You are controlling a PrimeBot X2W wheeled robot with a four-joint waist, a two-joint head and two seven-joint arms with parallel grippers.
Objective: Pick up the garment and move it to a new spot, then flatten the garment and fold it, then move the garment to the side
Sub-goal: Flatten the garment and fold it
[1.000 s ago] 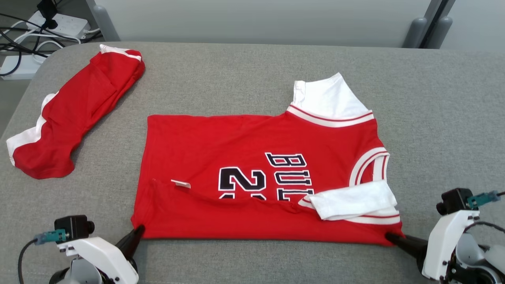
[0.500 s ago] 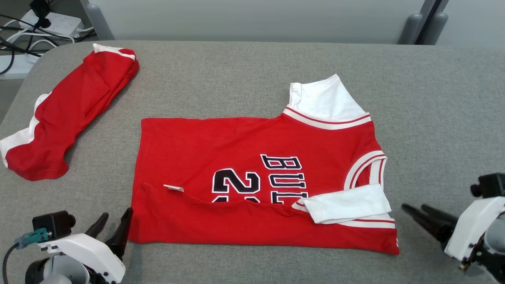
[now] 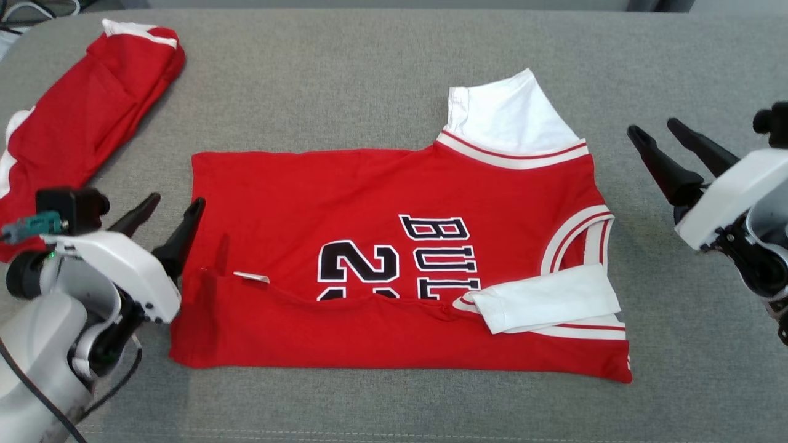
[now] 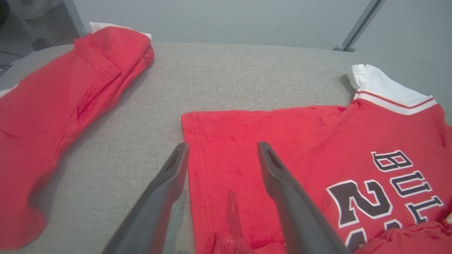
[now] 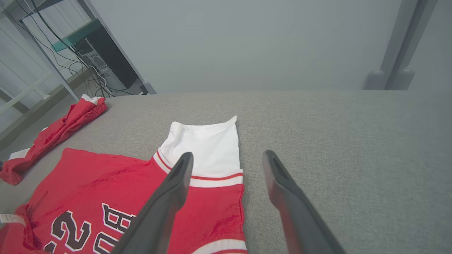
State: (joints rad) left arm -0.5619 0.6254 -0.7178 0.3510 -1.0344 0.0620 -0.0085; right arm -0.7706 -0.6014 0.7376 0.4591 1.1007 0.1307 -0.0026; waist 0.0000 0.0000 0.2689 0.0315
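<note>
Flat on grey fabric-covered counter (image 3: 369,74), near edge folded over: red jersey with white sleeves (image 3: 369,203). Left hand (image 3: 176,199) apart, empty, straddling its hem; right hand (image 3: 654,126) apart, empty, beside its sleeved end.

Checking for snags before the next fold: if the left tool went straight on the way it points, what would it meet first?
Probably the red jersey, near its far hem corner: the open left tool straddles that edge, so one finger may land on the grey table. Height is unclear.
</note>
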